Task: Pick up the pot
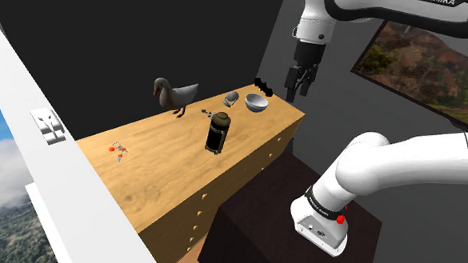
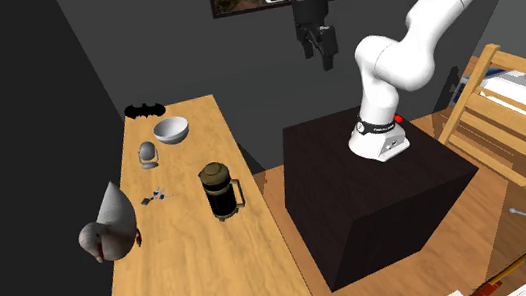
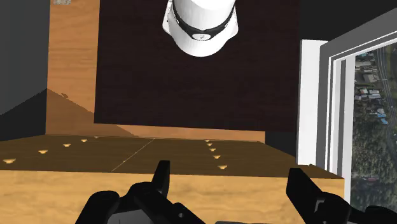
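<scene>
Right, the jaws stand wide apart with nothing in them, hanging high in the air off the stand-side edge of the light wooden bench (image 1: pixel 167 176) where the white bowl (image 1: pixel 257 103) sits. The dark cylindrical pot with an olive lid (image 1: pixel 217 132) stands upright about halfway along the bench, close to the edge facing the dark brown stand (image 2: pixel 378 210) and well apart from the jaws. My worry is that edge. The pot is tall and narrow, so a descent that clips the lid, or a lopsided squeeze, would probably tip it off toward the stand (a grey cup (image 2: pixel 148 155) and a small blue-grey trinket (image 2: pixel 158 194) lie near, too). The second exterior view gives me the pot's handle, sticking out toward that edge; from the shoulder view I cannot make it out. The wrist view settles how far the jaws gape.
</scene>
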Robot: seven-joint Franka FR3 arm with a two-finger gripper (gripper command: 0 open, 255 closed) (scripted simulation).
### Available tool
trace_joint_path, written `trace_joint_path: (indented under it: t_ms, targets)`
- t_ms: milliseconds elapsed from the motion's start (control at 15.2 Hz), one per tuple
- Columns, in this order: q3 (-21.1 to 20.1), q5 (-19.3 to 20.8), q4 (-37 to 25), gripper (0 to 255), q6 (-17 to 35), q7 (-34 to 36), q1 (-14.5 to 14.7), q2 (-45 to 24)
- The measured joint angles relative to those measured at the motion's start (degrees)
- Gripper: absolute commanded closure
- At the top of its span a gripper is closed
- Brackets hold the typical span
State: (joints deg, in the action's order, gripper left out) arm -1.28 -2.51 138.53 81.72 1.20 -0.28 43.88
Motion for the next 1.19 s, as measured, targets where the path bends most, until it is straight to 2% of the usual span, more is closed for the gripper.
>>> trace_joint_path:
  t_ms: [132,264,792,1188]
  targets:
    - [-0.2,-0.2,0.8,0,1.0,0.4,-0.1,-0.1]
    - [-0.5,-0.3,2.5,0,4.8,1.4,-0.5,-1.7]
    - [-2.3,-1.1,8.7,0,23.7,6.6,-2.2,-11.8]
    - [-3.2,-0.9,9.9,0,37.9,10.6,-3.8,-22.8]
